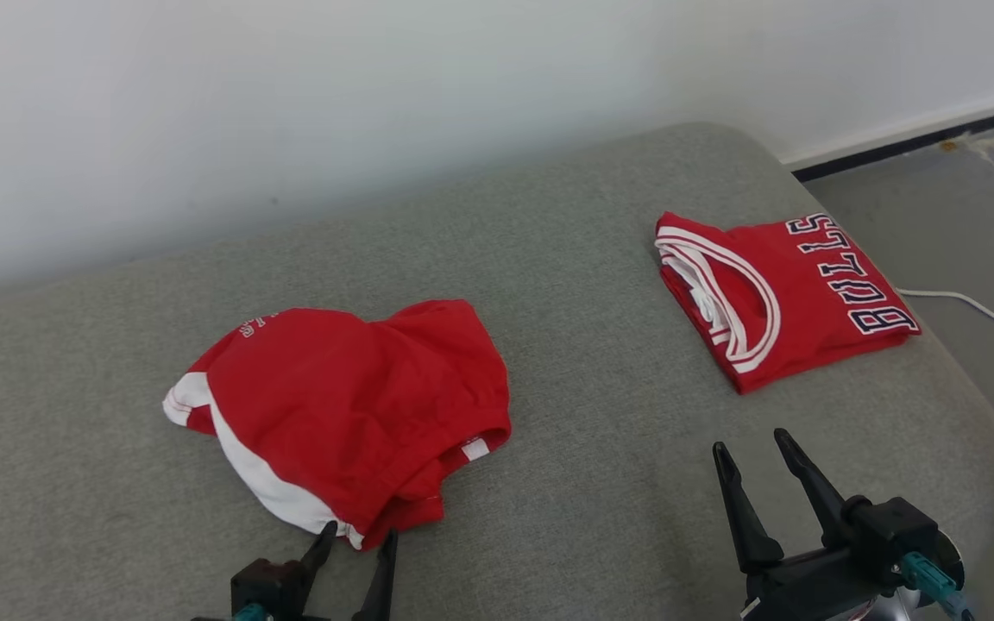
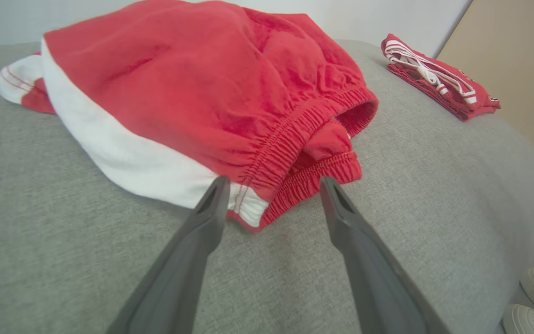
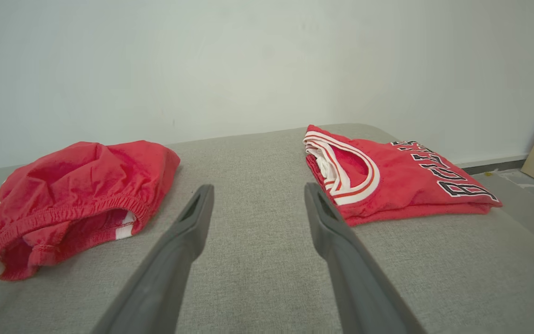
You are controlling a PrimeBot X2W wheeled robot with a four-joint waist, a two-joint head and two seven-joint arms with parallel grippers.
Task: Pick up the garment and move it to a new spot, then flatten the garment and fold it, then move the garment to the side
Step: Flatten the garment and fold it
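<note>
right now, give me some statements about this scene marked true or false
1. The left gripper is shut on the red shorts. False: it is open at their near edge.
2. The jersey lies folded, apart from the shorts. True.
3. The right gripper is open over bare grey cushion. True.
4. The jersey's lettering reads LAKERS. False: it reads BULLS.

Folded red jersey (image 1: 799, 302) on grey cushion (image 1: 600, 414)
</note>
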